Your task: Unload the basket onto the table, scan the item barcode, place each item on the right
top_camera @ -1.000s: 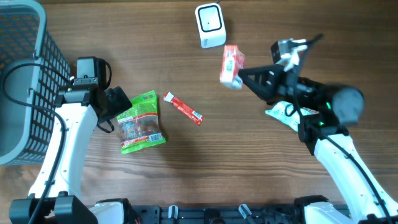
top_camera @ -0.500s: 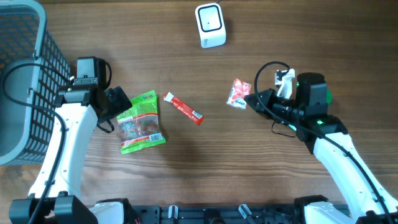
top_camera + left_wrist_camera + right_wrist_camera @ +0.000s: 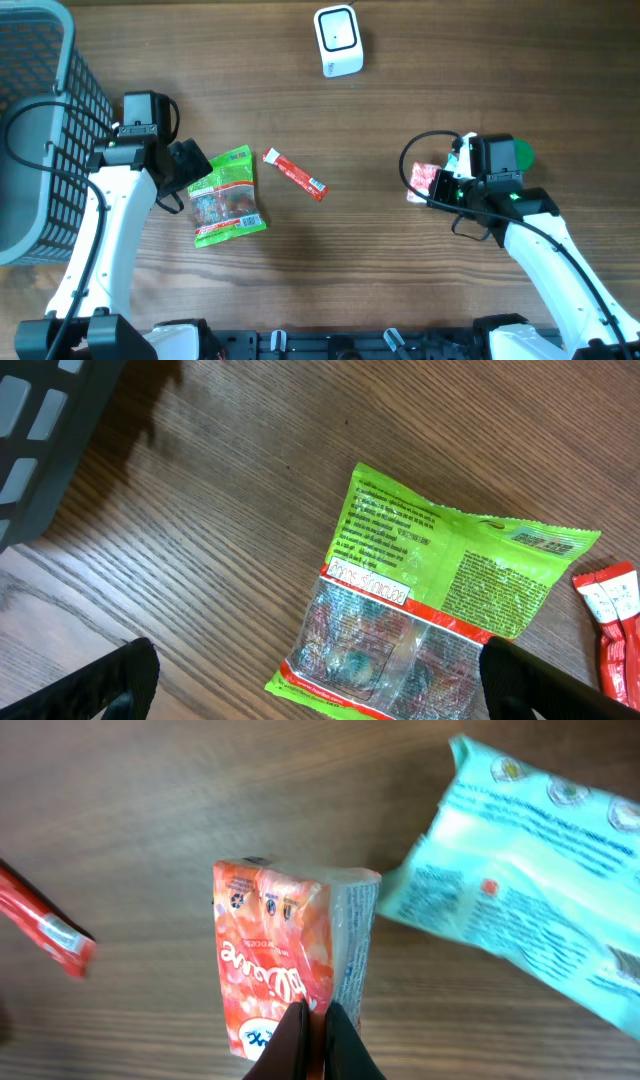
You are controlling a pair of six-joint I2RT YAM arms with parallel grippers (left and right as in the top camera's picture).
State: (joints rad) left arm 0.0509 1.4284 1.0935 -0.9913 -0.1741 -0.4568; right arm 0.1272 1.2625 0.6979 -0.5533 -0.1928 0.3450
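The right gripper (image 3: 312, 1038) is shut tight and pinches the pack (image 3: 285, 955) by one end. The pack is red and orange with white letters on it. From above, the pack (image 3: 422, 181) is over the right half of the table (image 3: 350, 270), about halfway between the far edge and the near edge. It sticks out to the left of the right gripper (image 3: 441, 186). I cannot tell if the pack touches the table or hangs just above it. The scanner (image 3: 338, 40) is white and stands near the middle of the far edge, well apart from the pack. A blue bag (image 3: 540, 910) lies flat on the table just beside the pack, and from above the right arm hides most of it. The left gripper (image 3: 183, 172) is over the left half of the table. It is wide open and has nothing in it. In its own camera the fingers (image 3: 120, 680) show in the two bottom corners, far apart. A green bag (image 3: 440, 610) lies flat on the table under them. From above, the green bag (image 3: 228, 195) is just to the right of the left gripper. A red stick (image 3: 295, 174) lies near the green bag, toward the middle of the table. A grey basket (image 3: 40, 60) sits at the far left corner
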